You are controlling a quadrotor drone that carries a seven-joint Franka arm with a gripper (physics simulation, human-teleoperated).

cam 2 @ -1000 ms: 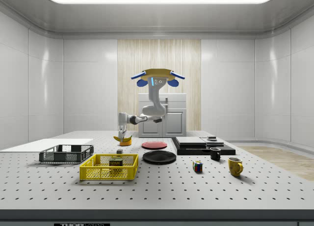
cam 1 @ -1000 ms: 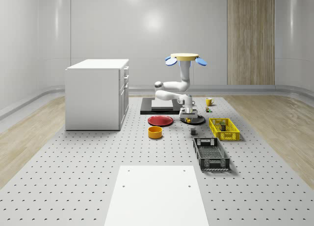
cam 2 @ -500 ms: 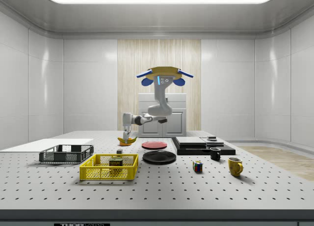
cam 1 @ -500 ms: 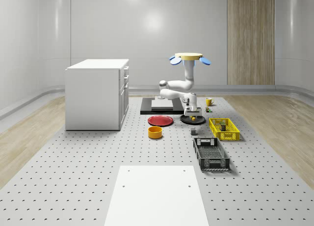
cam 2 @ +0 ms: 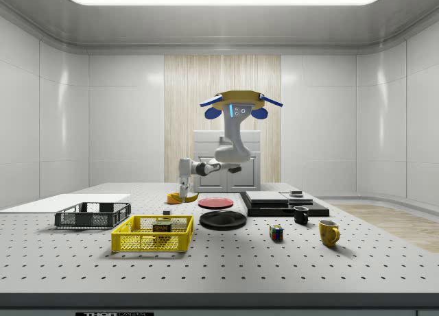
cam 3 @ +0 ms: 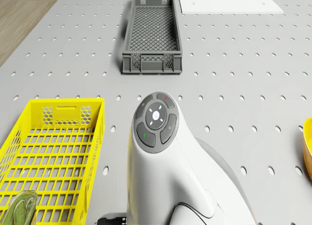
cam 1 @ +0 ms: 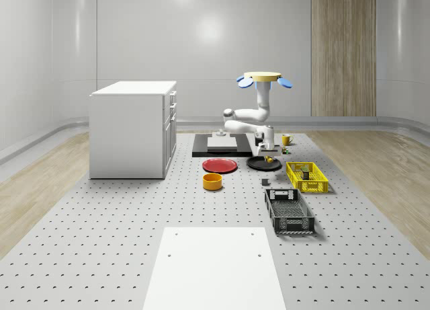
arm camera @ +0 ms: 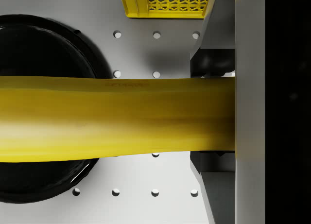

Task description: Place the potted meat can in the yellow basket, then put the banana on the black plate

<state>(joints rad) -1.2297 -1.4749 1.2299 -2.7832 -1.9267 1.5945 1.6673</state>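
Both jaws clenched on banana (arm camera: 116, 118), held crosswise beside black plate (arm camera: 43, 49); drone (cam 1: 263, 78) hovers above.

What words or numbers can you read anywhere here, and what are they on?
"THORLABS", roughly: small lettering on the table's front edge, cut off by the side view's lower border, so only partly readable.
Potted meat can in the yellow basket: it has a label, but too small to read.
Arm's button pad: small marks, no letters.
Banana held in the gripper beside the black plate: faint small lettering, not readable.
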